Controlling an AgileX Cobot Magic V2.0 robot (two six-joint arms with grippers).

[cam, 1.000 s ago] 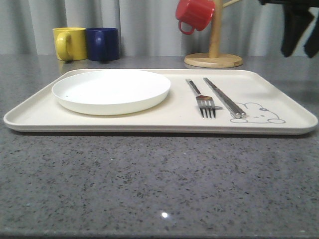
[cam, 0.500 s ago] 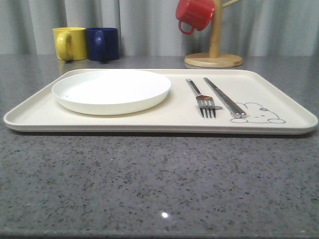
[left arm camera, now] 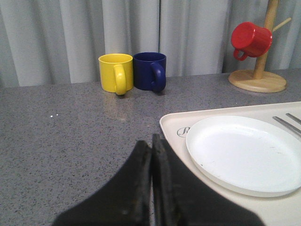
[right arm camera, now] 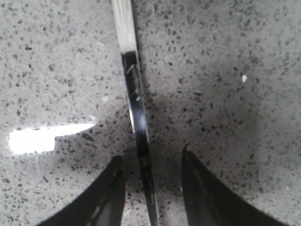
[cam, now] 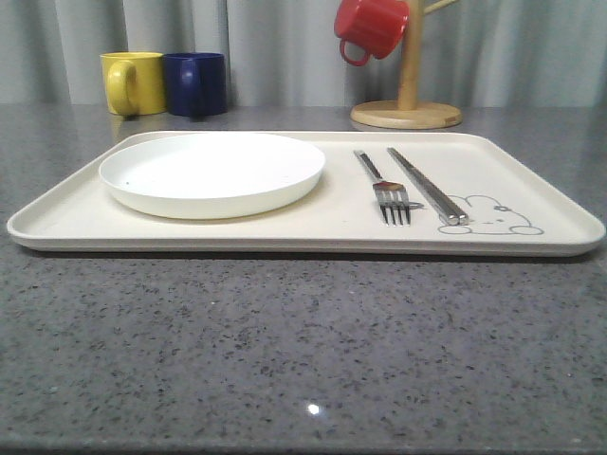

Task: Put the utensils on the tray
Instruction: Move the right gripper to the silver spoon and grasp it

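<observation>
The grey speckled table (cam: pixel 303 351) carries the cream tray (cam: pixel 66 223), and in the left wrist view the tray's near and far-right parts run off the picture, so only a fragment of its grey script shows. In the right wrist view a slim shiny metal handle (right arm camera: pixel 134 101) lies flat on the bare stone; both its ends are cut off by the picture's edges, so which utensil it is cannot be told, and its upper stretch is washed out by glare.

The right gripper (right arm camera: pixel 151 188) stands open, its two dark fingers (right arm camera: pixel 202 193) spread apart with the handle lying between them, closer to one finger than the other. Whether either finger touches the metal cannot be made out; stone shows on both sides of the handle.

The left gripper (left arm camera: pixel 151 183) is closed, its fingers pressed together with nothing between them, held over the table just beside the tray's corner.

On the tray, the round white plate (cam: pixel 212 172) sits toward the left gripper's side. The fork (cam: pixel 384 188) and the chopsticks (cam: pixel 427 186) lie side by side beyond the plate, well apart from the left fingers.

Behind stand a yellow mug (cam: pixel 133 83), a blue mug (cam: pixel 196 83) and a red mug (cam: pixel 372 27) on a wooden stand (cam: pixel 406 114).
</observation>
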